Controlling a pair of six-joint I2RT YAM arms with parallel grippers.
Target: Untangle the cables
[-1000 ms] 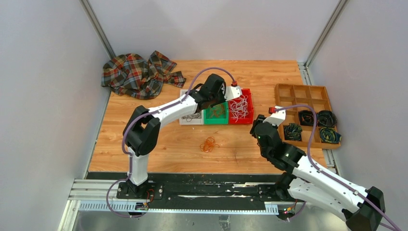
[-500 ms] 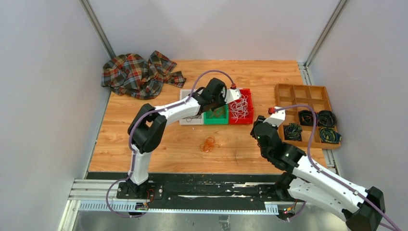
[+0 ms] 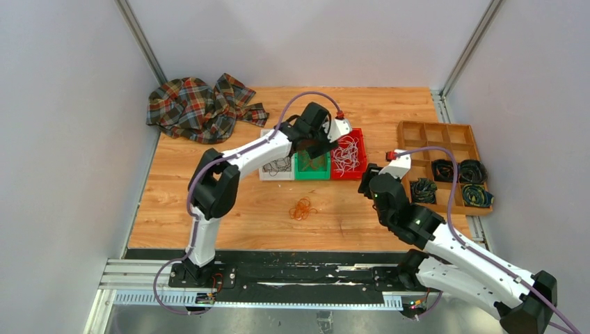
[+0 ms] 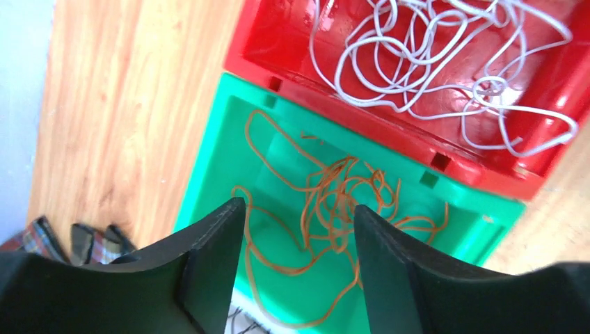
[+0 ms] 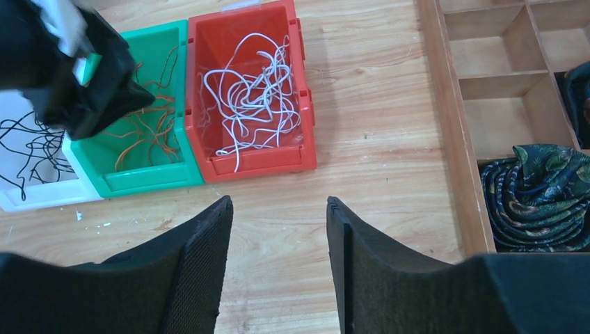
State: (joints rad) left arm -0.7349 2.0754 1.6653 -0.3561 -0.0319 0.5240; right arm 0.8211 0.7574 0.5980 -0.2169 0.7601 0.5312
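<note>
The light-brown wooden table (image 3: 229, 216) fills the middle of the top view. Two white-and-black robot arms rise from its 6 o'clock edge: the left arm (image 3: 243, 154) reaches toward the middle and the right arm (image 3: 445, 243) bends in from 5 o'clock. A crumpled plaid cloth in red, green and navy (image 3: 198, 108) lies at the 10 o'clock corner. A brown wooden divided tray (image 3: 419, 131) sits at the 3 o'clock edge, with dark green-black coiled cords (image 5: 543, 195) in some of its compartments. Near the middle three small plastic bins stand touching in a row: the green bin (image 5: 139, 182), the white bin (image 5: 42, 198) at its 9 o'clock and the red bin (image 5: 257, 163) at its 3 o'clock. The left gripper (image 4: 298, 209) hangs over the green bin, its black fingers spread apart with nothing pinched. The right gripper (image 5: 278, 203) hovers over bare wood at 5 o'clock of the red bin, between the bins and the tray, its fingers likewise spread and holding nothing. The cables are sorted by colour: tangled white wires (image 5: 254, 104) in the red bin, orange-brown wires (image 5: 149, 139) in the green bin and black wires (image 5: 31, 149) in the white bin. A loose orange-brown bundle (image 3: 303, 208) lies on the table at 6 o'clock of the green bin, well apart from both grippers.
</note>
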